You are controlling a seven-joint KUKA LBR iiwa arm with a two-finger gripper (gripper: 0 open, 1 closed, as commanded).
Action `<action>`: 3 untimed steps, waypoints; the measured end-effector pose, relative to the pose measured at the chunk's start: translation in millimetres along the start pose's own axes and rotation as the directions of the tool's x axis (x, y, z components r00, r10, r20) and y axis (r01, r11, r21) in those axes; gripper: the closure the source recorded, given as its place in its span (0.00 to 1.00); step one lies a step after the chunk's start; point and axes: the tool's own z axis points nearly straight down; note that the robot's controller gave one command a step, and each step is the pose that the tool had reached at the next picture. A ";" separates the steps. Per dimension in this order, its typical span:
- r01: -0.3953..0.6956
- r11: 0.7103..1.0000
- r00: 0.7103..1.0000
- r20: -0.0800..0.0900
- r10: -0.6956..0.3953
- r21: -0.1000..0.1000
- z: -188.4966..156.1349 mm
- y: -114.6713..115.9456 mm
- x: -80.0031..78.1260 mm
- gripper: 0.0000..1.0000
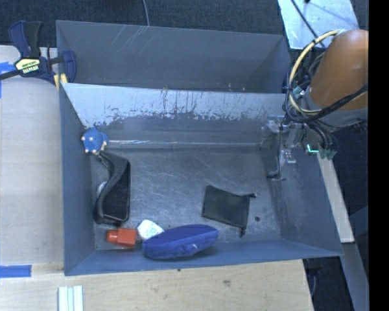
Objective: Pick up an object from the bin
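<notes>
My gripper [276, 171] hangs at the bin's right wall, its slim fingers pointing down with nothing seen between them. A flat black square piece [226, 207] lies on the bin floor below and left of the gripper, apart from it. Further left along the front wall rests a long blue oval thing [180, 241].
Next to the blue oval lie a small white-and-yellow thing [149, 229] and a small red-orange block [122, 238]. A black curved tool [115, 191] sits by the left wall, with a blue ball-shaped thing [93, 140] above it. The arm with its orange cover stands over the right rim.
</notes>
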 end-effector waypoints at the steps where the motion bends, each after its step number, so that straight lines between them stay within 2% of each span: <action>1: 0.221 0.975 0.975 0.002 -0.221 -0.001 101.7 76.2 19.3 0.00; 2: 0.425 0.905 0.905 0.003 -0.425 0.001 99.6 109.6 90.7 0.00; 3: 0.426 0.905 0.905 0.006 -0.426 0.003 98.9 109.3 89.5 1.00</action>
